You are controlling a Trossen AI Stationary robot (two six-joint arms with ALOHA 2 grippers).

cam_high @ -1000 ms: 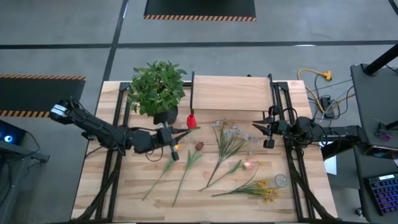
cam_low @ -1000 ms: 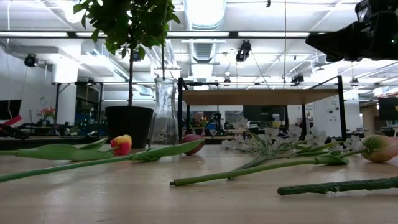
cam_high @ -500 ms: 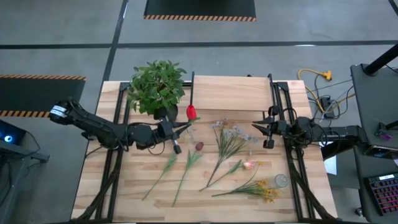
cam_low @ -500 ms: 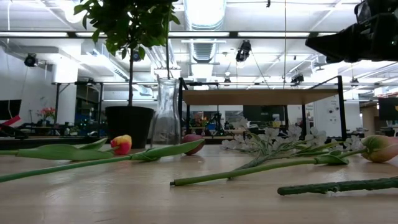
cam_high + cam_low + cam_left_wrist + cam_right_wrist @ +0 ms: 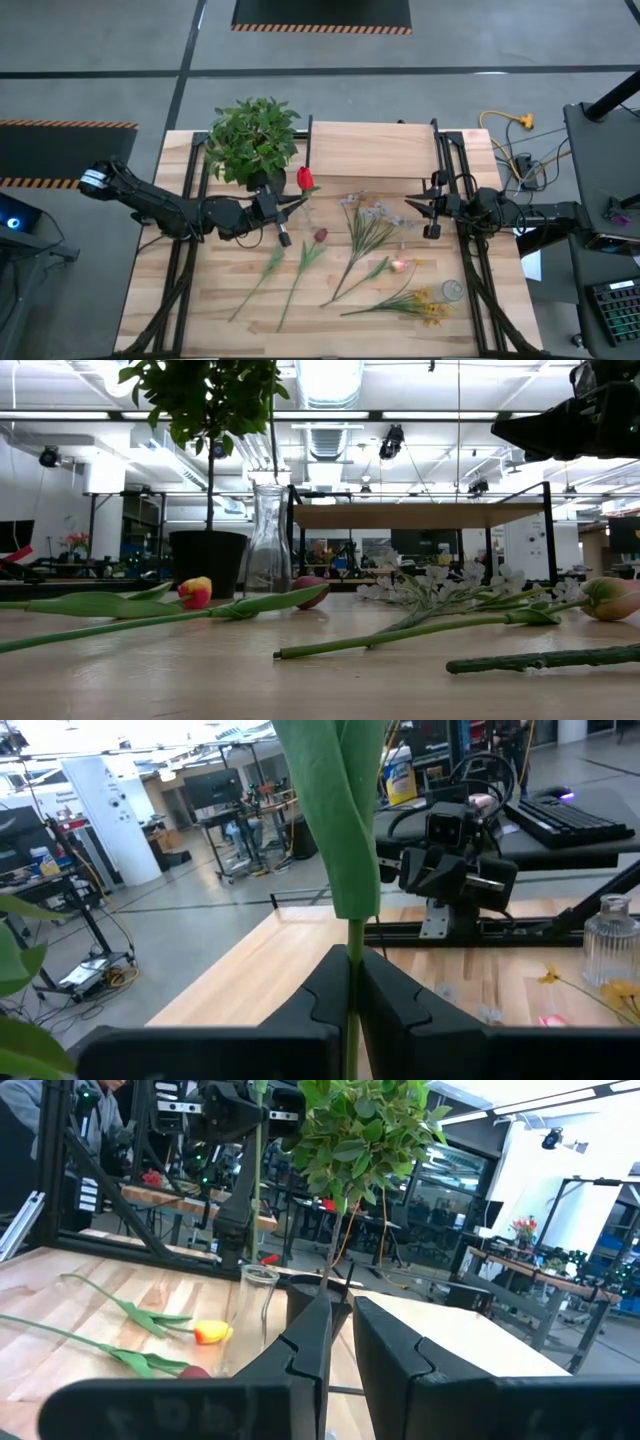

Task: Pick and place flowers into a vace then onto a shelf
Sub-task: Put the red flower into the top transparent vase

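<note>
1. The left gripper (image 5: 287,207) pinches the green stem of a red tulip (image 5: 305,179), held up over the table just beside the bushy green potted plant (image 5: 253,139).
2. The clear glass vase (image 5: 268,553) stands by the plant's pot.
3. The remaining long-stemmed cut flowers (image 5: 372,240) lie on the slatted wooden table (image 5: 230,335).
4. The pale wooden shelf (image 5: 371,150) sits at the far edge.
5. The right gripper (image 5: 417,212) waits right of the flowers, its fingers nearly together, holding nothing.

A red tulip (image 5: 305,179) has a green stem. A yellow and red tulip (image 5: 195,592) lies on the pale wooden table (image 5: 330,320). The potted plant (image 5: 252,140) is leafy green.
</note>
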